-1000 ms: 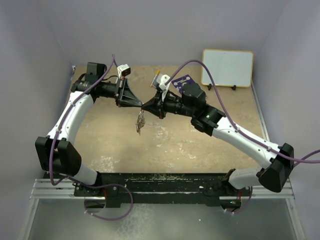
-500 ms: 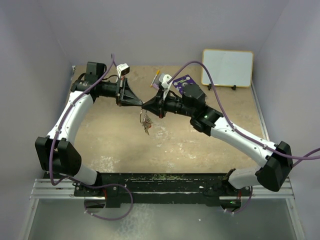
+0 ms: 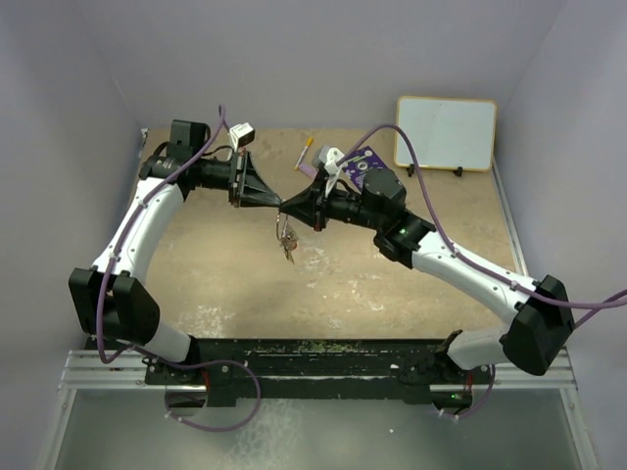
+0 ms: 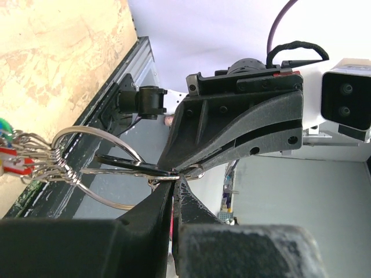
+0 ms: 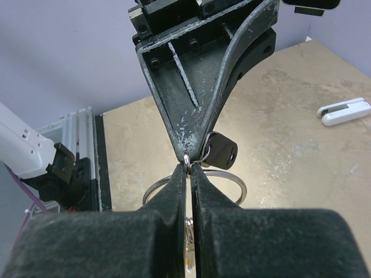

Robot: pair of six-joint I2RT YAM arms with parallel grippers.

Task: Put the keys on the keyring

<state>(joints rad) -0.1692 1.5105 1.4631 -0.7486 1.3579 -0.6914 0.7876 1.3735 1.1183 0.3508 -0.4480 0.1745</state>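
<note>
My left gripper (image 3: 278, 202) and right gripper (image 3: 288, 205) meet tip to tip above the middle of the table. In the left wrist view the left gripper (image 4: 175, 180) is shut on the wire of the keyring (image 4: 130, 173). Several keys (image 4: 14, 162) with red and green tags hang on the ring's far side. In the right wrist view the right gripper (image 5: 188, 168) is shut on a small ring that carries a black-headed key (image 5: 221, 152), pressed against the left fingertips. The keyring (image 5: 224, 172) curves behind it. From above, the bunch of keys (image 3: 285, 243) dangles below the tips.
A purple card (image 3: 364, 159) lies behind the right wrist. A whiteboard (image 3: 446, 132) leans at the back right. A small yellow-tipped item (image 3: 307, 154) rests on the table at the back. A white clip (image 5: 345, 111) lies on the table.
The hanging keys have swung slightly to the right and now hang slanted, their lower end toward the right. The right wrist has rolled a little. Both grippers stay shut at the same meeting point.
</note>
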